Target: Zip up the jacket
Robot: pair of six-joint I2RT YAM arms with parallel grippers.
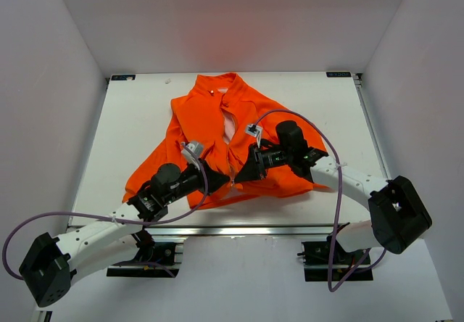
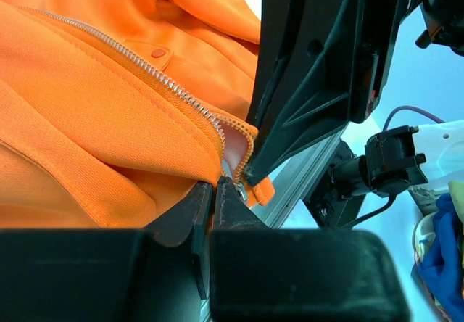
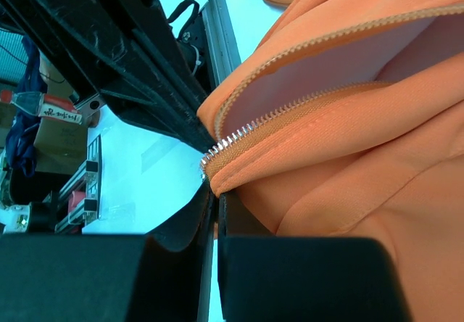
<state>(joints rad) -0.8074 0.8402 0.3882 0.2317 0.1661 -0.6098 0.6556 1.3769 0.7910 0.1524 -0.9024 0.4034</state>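
Both left pincer [image 2: 212, 195] and right pincer [image 3: 215, 202] grip shut on the jacket [image 1: 206, 112] at its bottom hem.

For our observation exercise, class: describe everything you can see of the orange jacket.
The jacket is bright orange soft fabric with pale pink lining and a metal-toothed zipper, which is open. It lies crumpled on the white table, collar at the far side. The left gripper and right gripper pinch its near hem at the zipper's foot.
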